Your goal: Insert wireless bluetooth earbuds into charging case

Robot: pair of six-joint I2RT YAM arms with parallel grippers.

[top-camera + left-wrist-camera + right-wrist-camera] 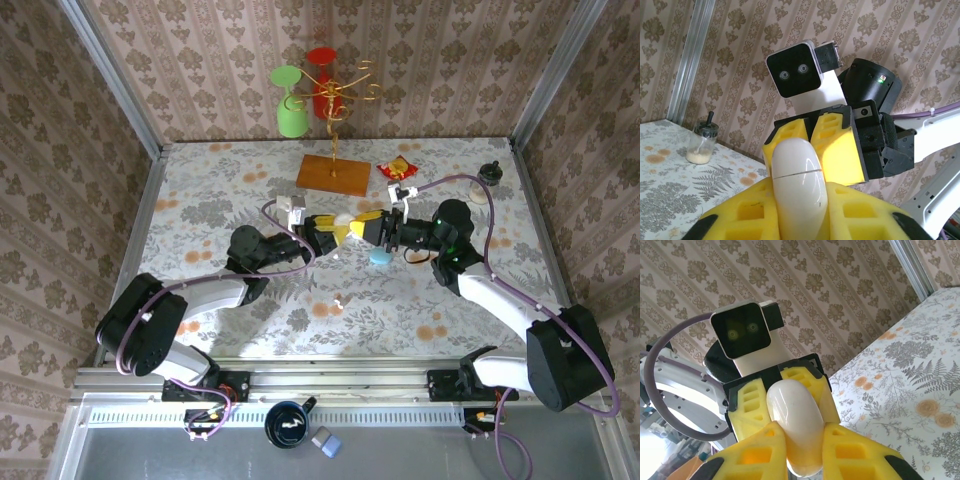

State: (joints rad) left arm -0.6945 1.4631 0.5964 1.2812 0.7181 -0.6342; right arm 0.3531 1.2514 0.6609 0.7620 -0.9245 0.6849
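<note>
The two arms meet tip to tip above the middle of the counter [200,210], both gripping one white case [346,224]. From the top the case is a pale sliver between yellow blocks.

The left wrist view shows it lengthwise, with a thin seam across the shell. The left fingers [747,215] pinch its near end, and the right fingers [837,150] are closed on its far end, under the other arm's camera.

The right wrist view is the mirror of this. The right fingers [757,455] are clamped on the near end, and the left fingers flank the far end.

From the top, a tiny white earbud [340,300] lies on the counter on the arm-base side of the held case, well apart from it. A blue case [381,257] lies on the counter just under the right fingers.

A cup stand [333,100] and a packet [398,168] sit at the back. A jar [489,176] stands at the far right, and the left wrist view catches it against the wall.
</note>
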